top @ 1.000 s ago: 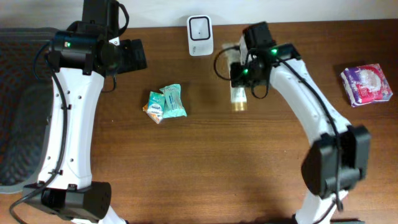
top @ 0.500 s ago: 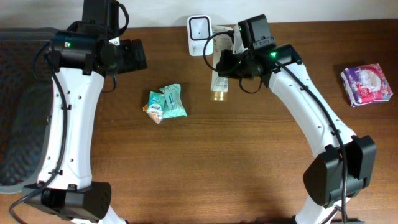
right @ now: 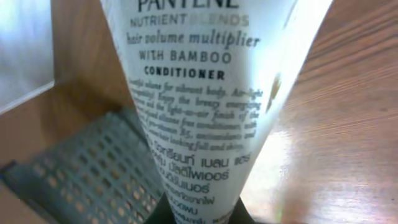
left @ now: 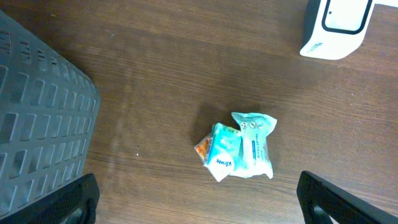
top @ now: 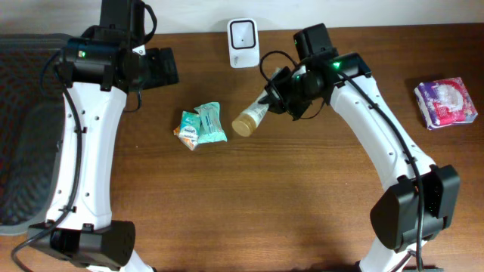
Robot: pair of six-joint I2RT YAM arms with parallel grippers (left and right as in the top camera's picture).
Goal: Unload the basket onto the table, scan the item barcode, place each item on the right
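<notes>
Conditioner tube [top: 253, 117] tight in the right pincer [top: 280, 92]; left pincer [top: 168, 66] wide agape.

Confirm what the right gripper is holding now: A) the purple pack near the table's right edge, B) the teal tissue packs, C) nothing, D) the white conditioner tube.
D: the right gripper is shut on the white conditioner tube, whose label fills the right wrist view. The teal tissue packs and the purple pack lie on the table apart from it.
</notes>
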